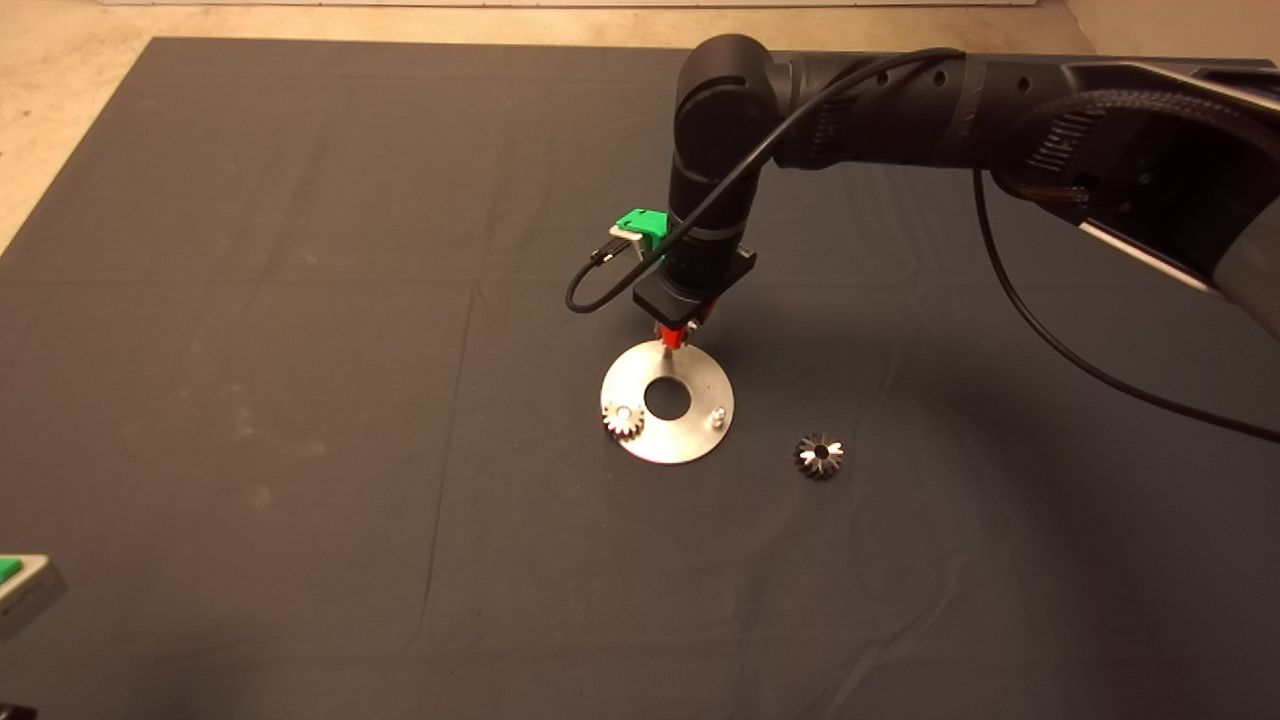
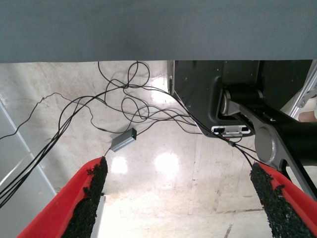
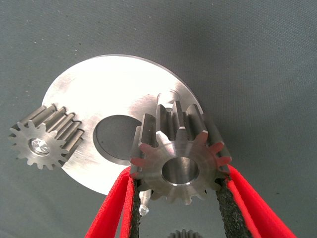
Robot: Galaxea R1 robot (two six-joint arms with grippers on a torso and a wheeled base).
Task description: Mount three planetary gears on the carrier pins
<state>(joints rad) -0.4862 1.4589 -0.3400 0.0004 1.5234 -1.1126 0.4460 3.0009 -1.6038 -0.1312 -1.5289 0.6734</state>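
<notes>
The round silver plate (image 1: pixel 690 432) lies mid-mat. One planetary gear (image 1: pixel 622 420) sits on the carrier pin at its near-left rim; it also shows in the right wrist view (image 3: pixel 44 141). A bare pin (image 1: pixel 717 415) stands at the near-right rim. My right gripper (image 1: pixel 672 338) hangs over the plate's far rim, shut on a second gear (image 3: pixel 181 166), held just above the plate (image 3: pixel 99 94) beside the far pin (image 3: pixel 169 96). A third gear (image 1: pixel 819 456) lies loose on the mat, right of the plate. My left gripper (image 1: pixel 15 580) is parked at the lower left, open and empty (image 2: pixel 183 208).
The right arm (image 1: pixel 900 100) reaches in from the upper right, its black cable (image 1: pixel 1050 340) looping over the mat. The left wrist view looks past the mat's edge at floor cables (image 2: pixel 124 106) and a black machine base (image 2: pixel 223 94).
</notes>
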